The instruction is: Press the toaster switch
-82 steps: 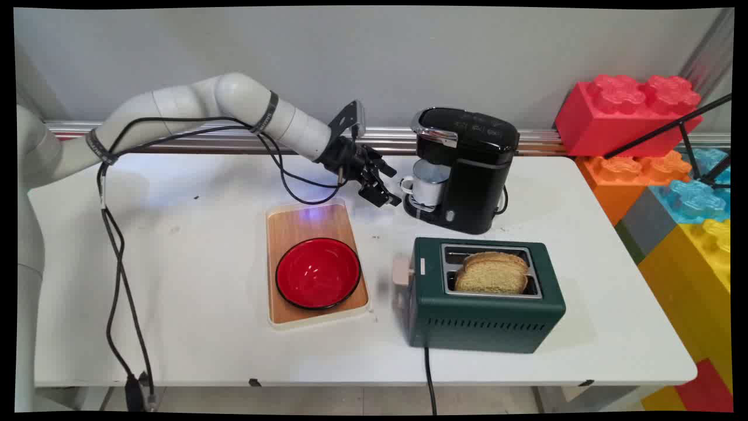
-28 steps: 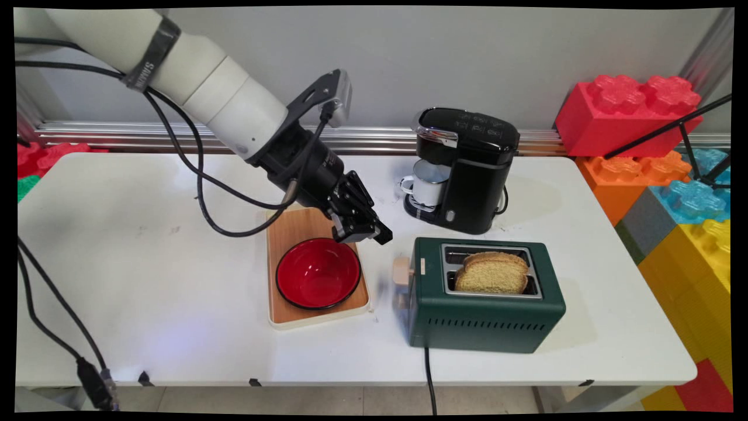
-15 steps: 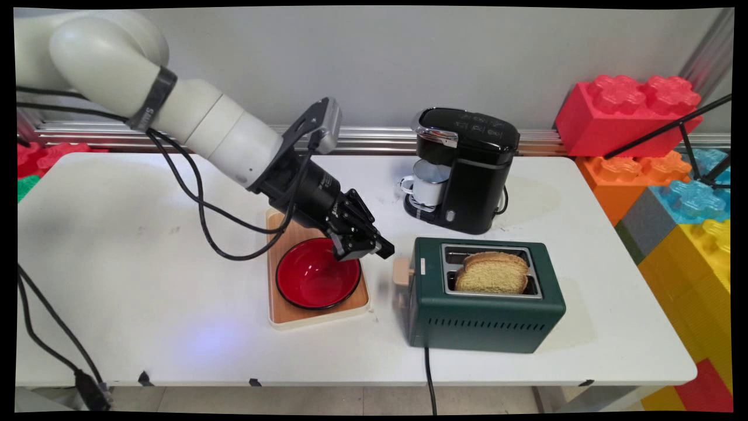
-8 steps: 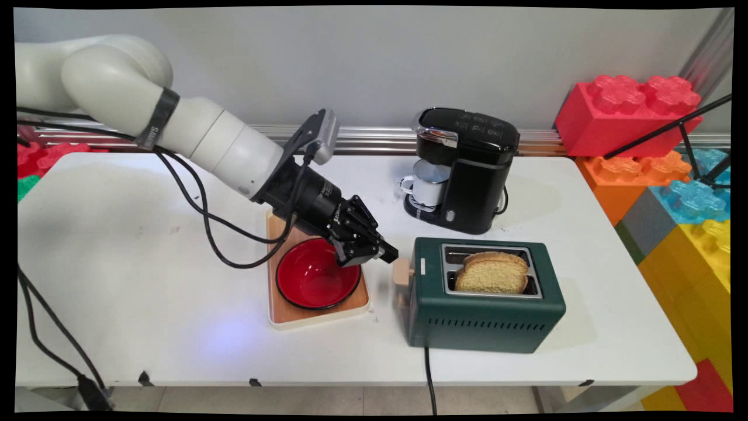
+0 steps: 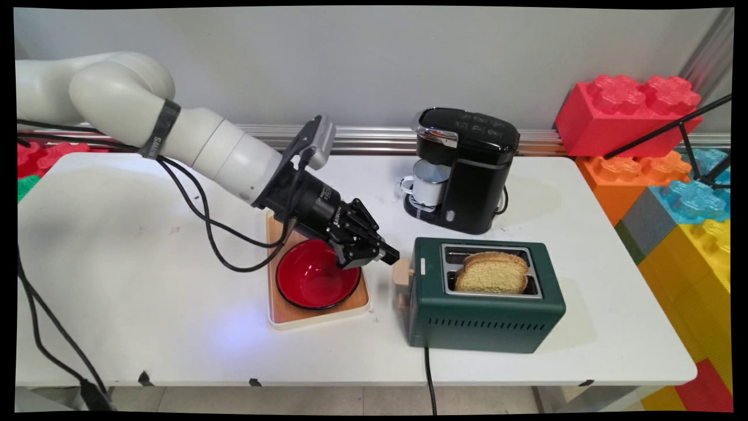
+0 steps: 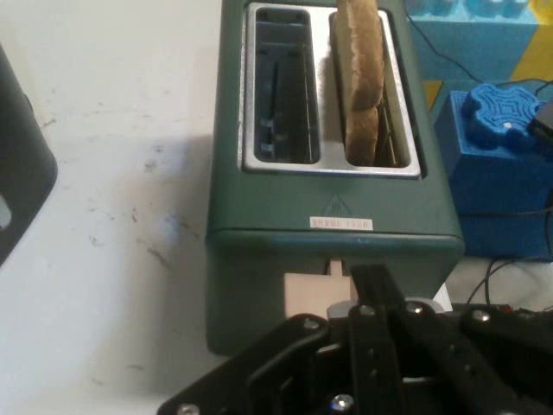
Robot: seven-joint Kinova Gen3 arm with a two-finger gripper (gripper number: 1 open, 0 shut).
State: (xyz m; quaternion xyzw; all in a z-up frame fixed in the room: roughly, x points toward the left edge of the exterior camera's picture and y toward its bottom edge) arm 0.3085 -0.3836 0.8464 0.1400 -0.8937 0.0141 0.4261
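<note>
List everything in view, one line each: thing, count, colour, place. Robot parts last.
toaster: 1, dark green, table's near right, black cord hanging over the near edge
toaster lever: 1, beige, on the toaster's left end
bread: slices, tan, standing in one toaster slot; the other slot is empty
coffee maker: 1, black, behind the toaster
mug: 1, white, under the coffee maker's spout
bowl: 1, red with a black rim, on the tray
tray: 1, wood with a cream rim, table's middle
table: 1, white
toy bricks: several, red, orange, blue, yellow, stacked at right; more at far left
arm: 1, white, from the left
claw: 1, black, shut, tip just beside the toaster lever
</note>
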